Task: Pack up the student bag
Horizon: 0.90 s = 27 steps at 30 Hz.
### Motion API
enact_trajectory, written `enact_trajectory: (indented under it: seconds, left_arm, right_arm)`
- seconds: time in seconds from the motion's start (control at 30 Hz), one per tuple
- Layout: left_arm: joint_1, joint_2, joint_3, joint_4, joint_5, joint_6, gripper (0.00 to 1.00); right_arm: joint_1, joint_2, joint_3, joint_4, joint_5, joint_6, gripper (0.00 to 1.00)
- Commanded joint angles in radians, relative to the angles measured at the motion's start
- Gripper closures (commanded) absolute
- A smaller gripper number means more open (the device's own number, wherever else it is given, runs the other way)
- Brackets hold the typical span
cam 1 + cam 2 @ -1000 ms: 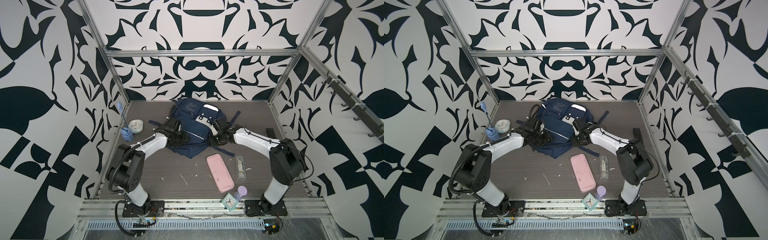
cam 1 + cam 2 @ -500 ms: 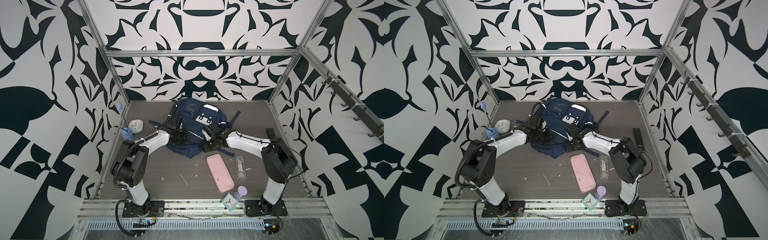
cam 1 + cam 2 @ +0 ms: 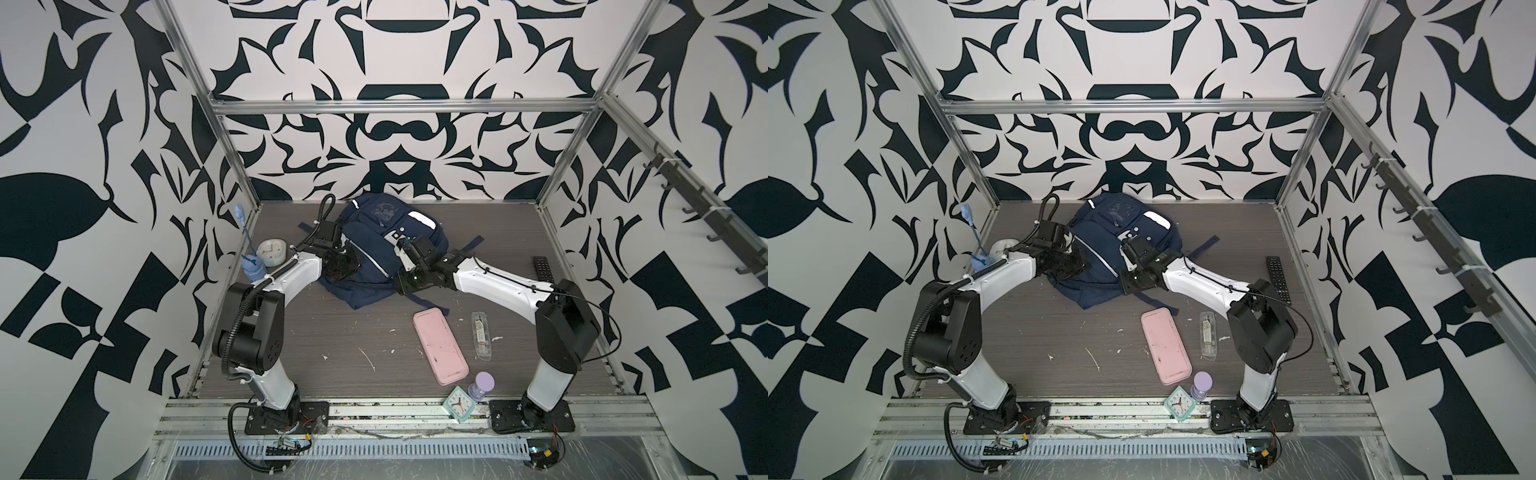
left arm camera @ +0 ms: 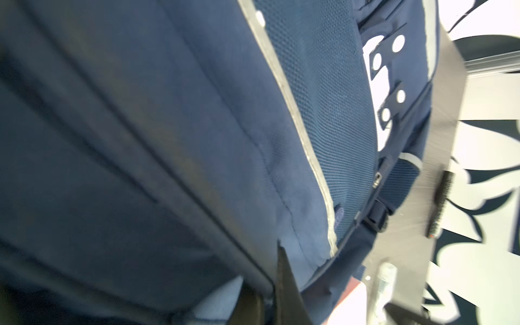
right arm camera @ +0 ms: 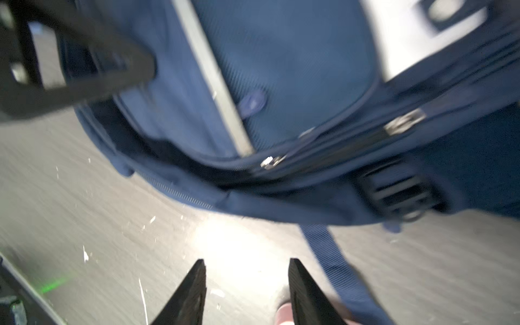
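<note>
**Two arms, one bag**

Both arms lean in from the front rail [image 3: 374, 411], elbows raised, forearms slanting toward the student bag [image 3: 386, 249]. The bag lies at the back middle of the floor [image 3: 332, 332], close to the back wall [image 3: 395, 137].

The left gripper [image 3: 347, 268] sits at the bag's left edge, clenched on a fold of its fabric. The right gripper [image 5: 247, 281] points down just off the bag's near right corner, jaws parted with only floor between them. A loose strap [image 5: 332, 267] runs beside it. A zip [image 5: 270, 162] along the bag's near edge gapes part open.

Bare floor spreads in front of the bag, between the arm bases. To the right front lie one pink case [image 3: 440, 347], one clear case [image 3: 482, 334] and one small purple bottle [image 3: 481, 383]. Two clocks: a square clock [image 3: 458, 405] at the front rail, and a round clock [image 3: 271, 252] at the floor's left edge, beside one blue bottle [image 3: 253, 272]. One remote [image 3: 543, 268] lies along the floor's right edge.
</note>
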<state>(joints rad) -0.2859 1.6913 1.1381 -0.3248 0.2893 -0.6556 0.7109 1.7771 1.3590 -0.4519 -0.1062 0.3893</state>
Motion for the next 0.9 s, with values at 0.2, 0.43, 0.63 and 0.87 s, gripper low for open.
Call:
enact_trajectory:
  seconds: [0.2,0.43,0.63,0.87]
  left_arm:
    - [0.031,-0.031,-0.048,0.243,0.277,-0.106,0.97]
    - [0.063,-0.036,-0.059,0.407,0.409,-0.235,0.98]
    - [0.106,-0.012,-0.052,0.552,0.497,-0.358,0.98]
    - [0.118,0.014,-0.009,0.51,0.494,-0.346,0.98]
  right_arm:
    - [-0.151,0.095,0.099,0.043,-0.074,-0.015,0.5]
    - [-0.114,0.157,0.094,0.051,-0.107,-0.004,0.5]
    - [-0.044,0.117,0.021,0.061,-0.077,0.011,0.5]
    - [0.055,0.074,-0.037,0.117,-0.088,0.065,0.5]
